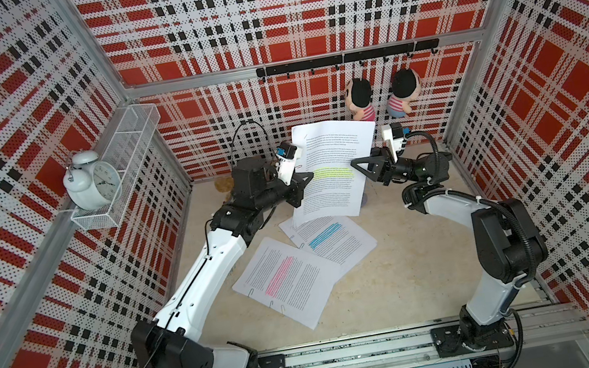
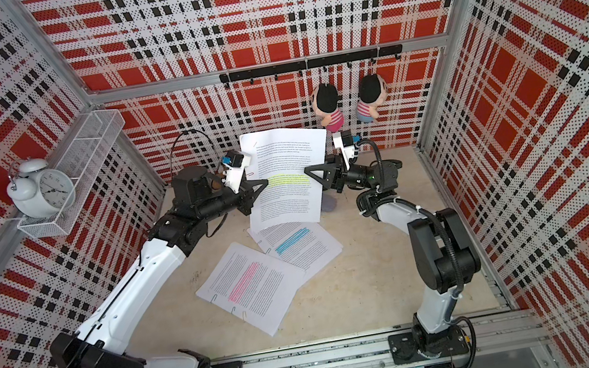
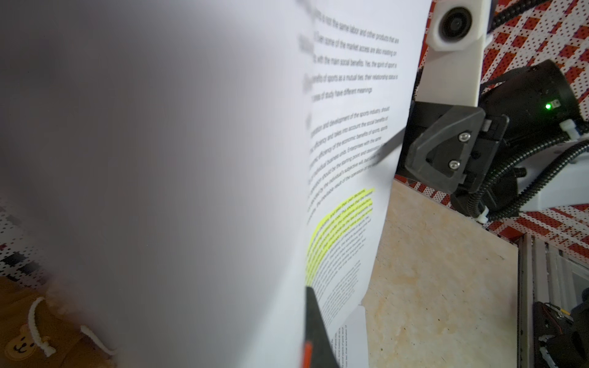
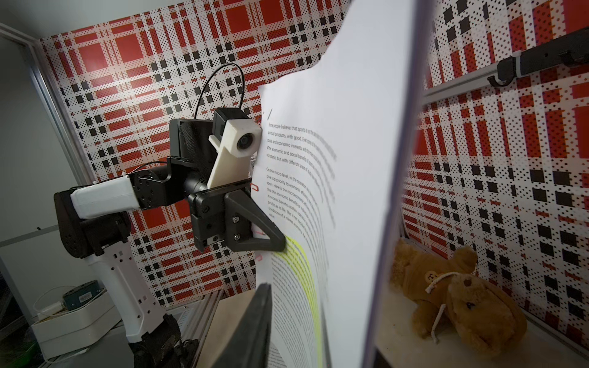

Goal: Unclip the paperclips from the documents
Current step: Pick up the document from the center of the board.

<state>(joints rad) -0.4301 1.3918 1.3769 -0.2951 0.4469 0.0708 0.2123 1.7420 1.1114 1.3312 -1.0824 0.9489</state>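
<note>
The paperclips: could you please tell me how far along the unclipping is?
Done: nothing that shows; no freed clip is visible. In hand: the left gripper pinches the lifted yellow-highlighted document by its clipped edge, red clips still on it, with the right gripper at the opposite edge. Left: those, plus the clips on the pink-highlighted document and the blue-highlighted document.

Arms raised inward, left gripper (image 1: 308,183) clamped, right gripper (image 1: 357,167) apparently ajar
</note>
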